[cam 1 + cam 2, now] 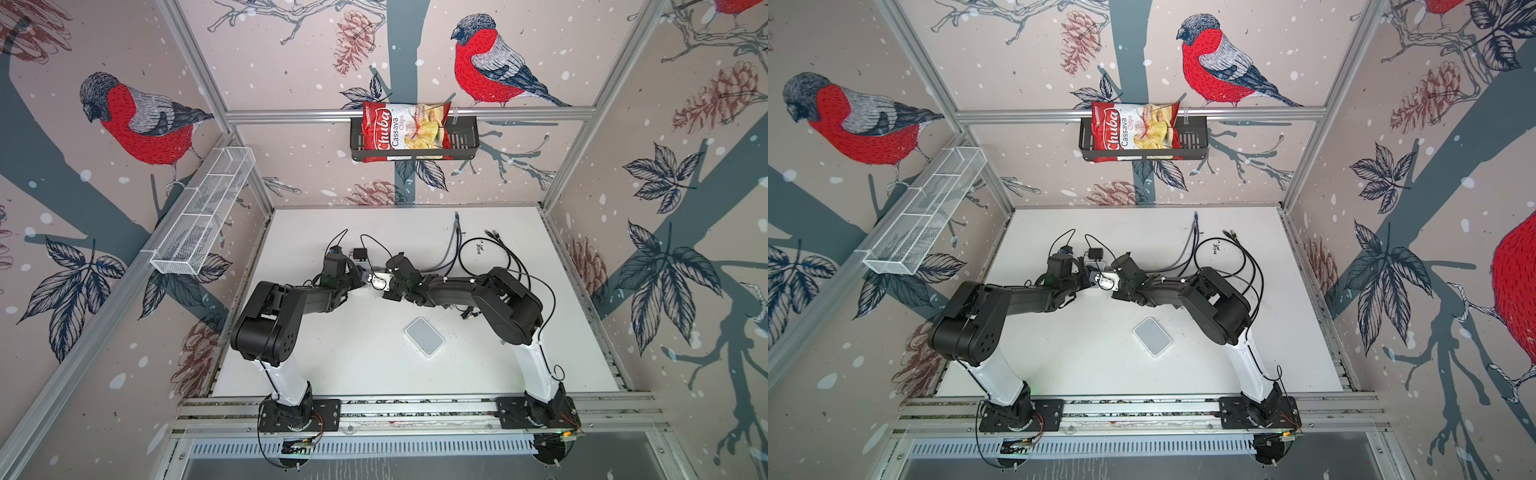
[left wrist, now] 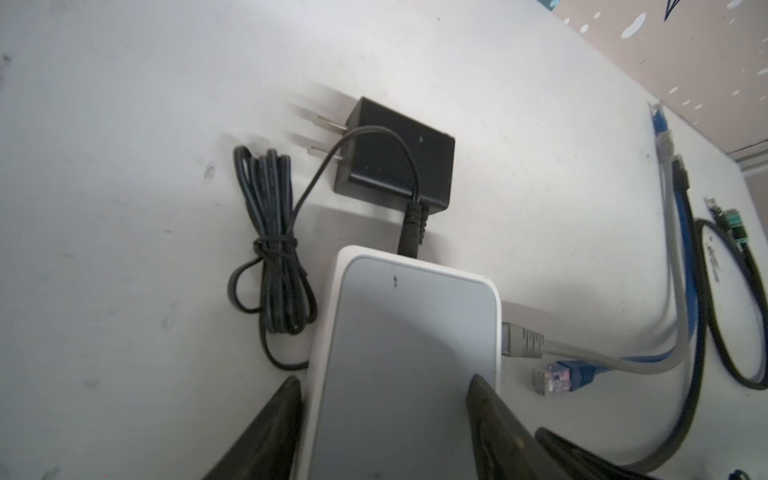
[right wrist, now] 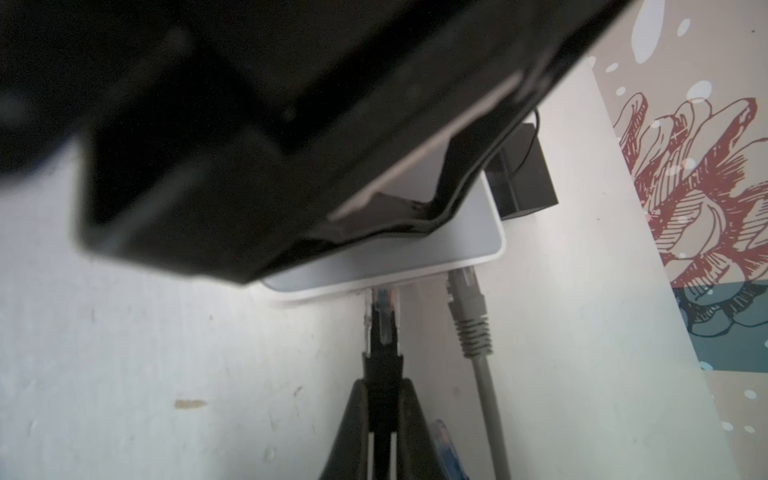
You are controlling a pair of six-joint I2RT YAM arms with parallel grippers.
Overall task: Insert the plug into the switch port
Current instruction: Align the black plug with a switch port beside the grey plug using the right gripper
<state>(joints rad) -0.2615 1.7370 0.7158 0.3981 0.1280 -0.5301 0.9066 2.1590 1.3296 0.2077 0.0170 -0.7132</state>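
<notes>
Right wrist — right fingers (image 3: 354,424) pinch plug (image 3: 384,320) at switch (image 3: 415,257); left fingers (image 2: 274,424) clamp switch.

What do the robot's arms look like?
The left arm and right arm each have a white lower link, bulky black joints, thin black cables and a black base plate. The left tool and right tool have tapered black fingers.

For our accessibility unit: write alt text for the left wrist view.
The left hand holds a white switch on a table. A grey plug enters its side, a blue plug lies loose beside it, and a black adapter lies beyond.
</notes>
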